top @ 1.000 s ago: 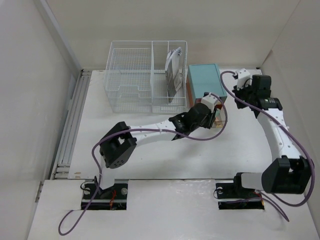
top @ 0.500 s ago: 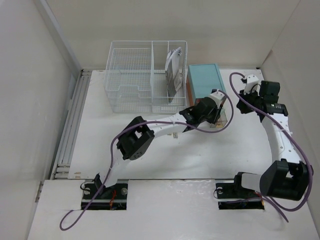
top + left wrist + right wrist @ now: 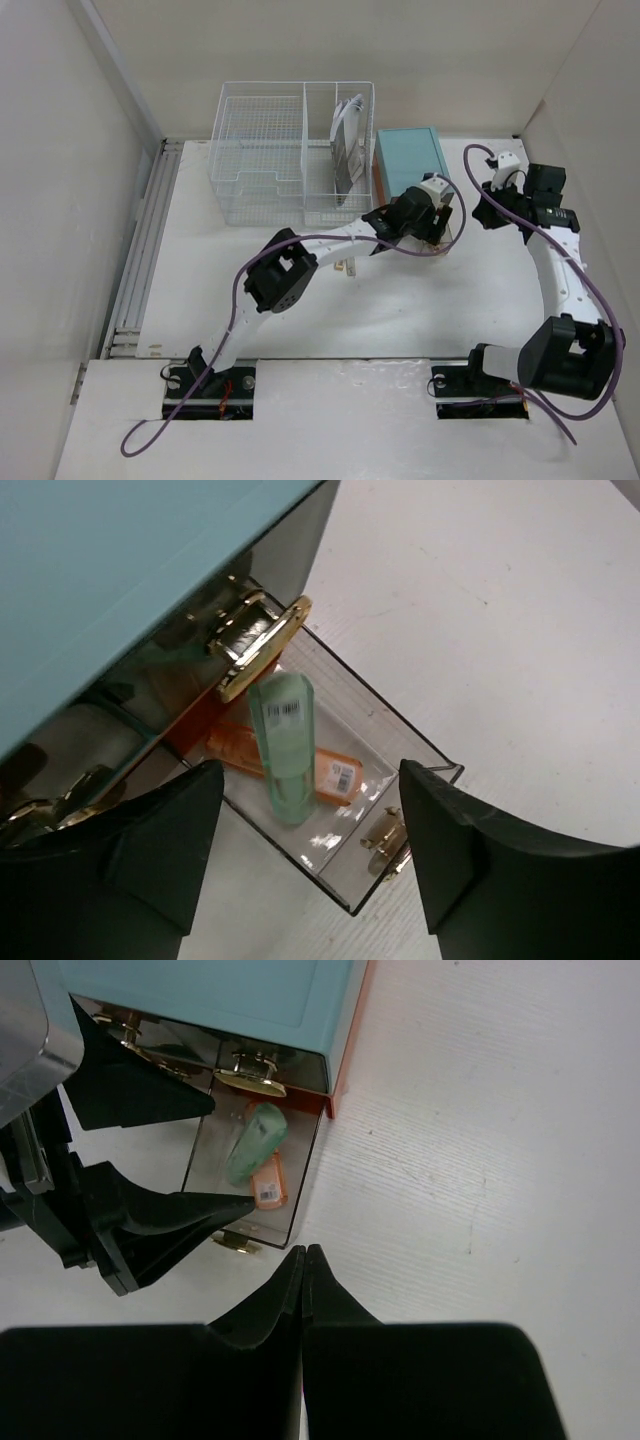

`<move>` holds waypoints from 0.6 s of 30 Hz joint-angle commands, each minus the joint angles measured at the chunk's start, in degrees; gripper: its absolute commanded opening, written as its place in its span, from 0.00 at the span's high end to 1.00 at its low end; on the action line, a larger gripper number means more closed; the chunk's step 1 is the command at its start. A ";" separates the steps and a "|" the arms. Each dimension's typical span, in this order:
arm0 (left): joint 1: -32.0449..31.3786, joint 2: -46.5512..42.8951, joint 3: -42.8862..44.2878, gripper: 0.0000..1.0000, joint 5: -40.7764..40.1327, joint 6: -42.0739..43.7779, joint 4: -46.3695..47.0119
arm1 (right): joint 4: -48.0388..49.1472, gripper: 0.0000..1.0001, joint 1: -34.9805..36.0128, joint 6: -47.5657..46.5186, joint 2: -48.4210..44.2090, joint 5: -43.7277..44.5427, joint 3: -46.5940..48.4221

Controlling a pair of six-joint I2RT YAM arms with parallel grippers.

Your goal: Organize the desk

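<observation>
On the white desk [image 3: 400, 310] stands a teal box [image 3: 410, 158] with clear drawers. One drawer [image 3: 400, 750] is pulled out; a pale green tube [image 3: 280, 745] and an orange item [image 3: 340, 775] lie in it. My left gripper [image 3: 310, 770] hovers open just above this drawer, its fingers on either side and nothing between them. In the top view the left gripper [image 3: 435, 228] is at the box's front. My right gripper [image 3: 304, 1250] is shut and empty, over bare desk to the right of the drawer [image 3: 300, 1175], and sits right of the box in the top view [image 3: 497, 190].
A white wire basket [image 3: 265, 160] stands left of the teal box, with booklets [image 3: 347, 145] upright in its right compartment. The drawer front carries a gold handle [image 3: 385, 840]. White walls close in the desk on the left, back and right.
My left arm has lowered toward the open drawer, and its jaws have opened. My right gripper has barely moved.
</observation>
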 commanded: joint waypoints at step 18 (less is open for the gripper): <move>-5.21 -26.72 -23.13 0.43 -8.01 5.28 10.66 | -25.31 1.00 -2.49 -12.23 11.22 -17.29 9.22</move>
